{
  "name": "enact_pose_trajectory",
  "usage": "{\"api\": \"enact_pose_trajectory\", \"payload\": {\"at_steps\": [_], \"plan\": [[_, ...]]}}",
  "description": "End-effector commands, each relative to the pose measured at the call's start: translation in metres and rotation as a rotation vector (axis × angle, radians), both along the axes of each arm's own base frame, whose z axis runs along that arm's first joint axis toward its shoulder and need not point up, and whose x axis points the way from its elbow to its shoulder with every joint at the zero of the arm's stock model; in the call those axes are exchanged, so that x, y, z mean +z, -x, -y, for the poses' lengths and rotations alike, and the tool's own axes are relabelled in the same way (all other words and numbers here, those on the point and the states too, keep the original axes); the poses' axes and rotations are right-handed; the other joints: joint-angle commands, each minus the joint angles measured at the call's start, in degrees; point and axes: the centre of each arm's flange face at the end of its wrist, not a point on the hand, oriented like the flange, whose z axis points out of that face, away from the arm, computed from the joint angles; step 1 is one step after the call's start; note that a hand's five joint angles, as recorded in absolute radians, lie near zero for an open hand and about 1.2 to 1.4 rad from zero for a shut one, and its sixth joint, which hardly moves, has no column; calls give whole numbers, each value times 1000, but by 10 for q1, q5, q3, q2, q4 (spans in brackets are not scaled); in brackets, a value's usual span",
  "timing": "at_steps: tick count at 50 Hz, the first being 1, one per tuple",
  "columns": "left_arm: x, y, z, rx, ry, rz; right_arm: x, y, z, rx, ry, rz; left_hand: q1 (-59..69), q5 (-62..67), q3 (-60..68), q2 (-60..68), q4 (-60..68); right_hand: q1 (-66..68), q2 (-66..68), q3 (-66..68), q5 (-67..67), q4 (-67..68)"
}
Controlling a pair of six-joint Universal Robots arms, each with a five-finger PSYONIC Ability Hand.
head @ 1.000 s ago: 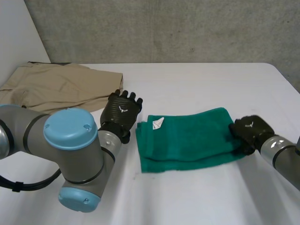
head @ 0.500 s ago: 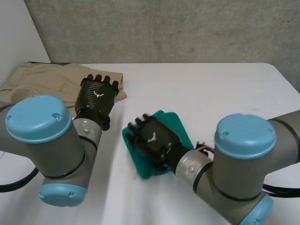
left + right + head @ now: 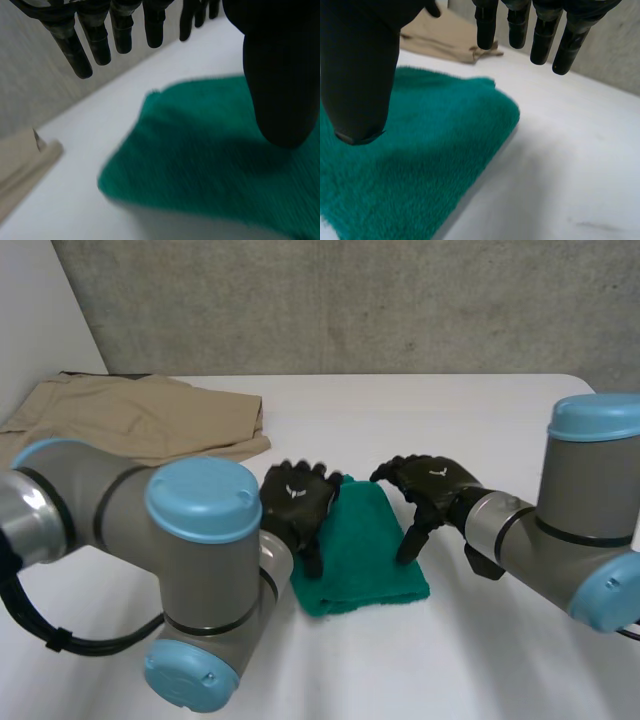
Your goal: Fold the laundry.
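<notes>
A green towel point(image 3: 368, 552) lies folded in a small thick rectangle at the table's middle. My left hand point(image 3: 298, 496) hovers over its left edge, fingers straight and spread, thumb pointing down. In the left wrist view the left hand point(image 3: 276, 75) holds nothing, and the towel point(image 3: 210, 155) lies under its thumb. My right hand point(image 3: 432, 484) hangs at the towel's right edge, fingers relaxed, thumb down beside the cloth. In the right wrist view the right hand point(image 3: 358, 65) is empty above the towel point(image 3: 420, 165).
A tan garment point(image 3: 140, 418) lies spread at the table's back left, also seen beyond the towel as the tan garment point(image 3: 20, 167) and tan garment point(image 3: 445, 40). White table point(image 3: 470, 420) stretches behind and right of the towel.
The towel went from a wide spread to a narrow folded stack. The right hand let go and moved to its right edge. The left hand came from the tan garment to the towel's left edge.
</notes>
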Motion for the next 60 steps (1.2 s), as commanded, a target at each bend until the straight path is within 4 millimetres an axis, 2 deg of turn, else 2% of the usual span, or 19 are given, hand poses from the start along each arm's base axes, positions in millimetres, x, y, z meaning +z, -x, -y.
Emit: {"api": "enact_pose_trajectory", "payload": {"at_steps": [1, 4, 8, 14, 18, 19, 22, 23, 27, 31, 36, 39, 45, 48, 60], "plan": [[-31, -5, 0, 32, -85, 104, -27, -6, 8, 21, -49, -73, 7, -13, -6, -2, -2, -16, -26, -23, -40, -35], [-38, -5, 0, 25, -99, 136, -39, -8, 5, 63, -46, -145, 8, -11, -5, 0, -1, -16, -26, -23, -40, -35], [-39, -7, 3, 15, -99, 183, -40, -8, 4, 87, 9, -218, 7, -13, -6, -2, -2, -16, -26, -23, -40, -35], [-28, -11, 13, 20, -74, 178, -22, -2, 9, 14, 93, -225, 5, -15, -8, -3, -4, -16, -26, -23, -40, -35], [8, -5, 14, -31, -13, 93, -11, 4, 5, -25, 153, -176, 0, -20, -13, -8, -9, -16, -26, -23, -40, -35], [27, -4, 14, -59, 18, 49, -9, 6, 5, -40, 164, -159, 0, -20, -13, -8, -9, -16, -26, -23, -40, -35], [54, -6, 15, -103, 62, -11, 4, 13, -3, -106, 174, -75, 7, -13, -6, -2, -2, -16, -26, -23, -40, -35], [69, -9, 18, -131, 83, -45, 6, 14, -6, -121, 164, -51, 7, -13, -6, -2, -2, -16, -26, -23, -40, -35], [95, -14, 19, -222, 106, -104, -1, 26, -16, -198, 40, 39, 7, -13, -6, -2, -2, -16, -26, -23, -40, -35], [109, -19, 17, -315, 79, -129, -17, 36, -25, -245, -77, 83, 7, -13, -6, -2, -2, -16, -26, -23, -40, -35], [113, -23, 17, -347, 46, -131, -31, 38, -36, -241, -143, 101, 7, -13, -6, -2, -2, -16, -26, -23, -40, -35], [115, -24, 19, -343, 51, -133, -33, 37, -36, -237, -142, 107, 7, -13, -6, -2, -2, -16, -26, -23, -40, -35], [112, -24, 19, -341, 40, -134, -51, 31, -30, -226, -145, 111, 7, -13, -6, -2, -2, -12, -21, -19, -36, -31], [110, -24, 18, -340, 32, -133, -53, 25, -27, -211, -129, 119, 5, -15, -8, -3, -4, 41, 32, 34, 18, 23], [105, -24, 19, -338, 16, -128, -67, 4, -31, -151, -145, 113, 7, -13, -6, -2, -2, 111, 101, 104, 87, 92]]}}
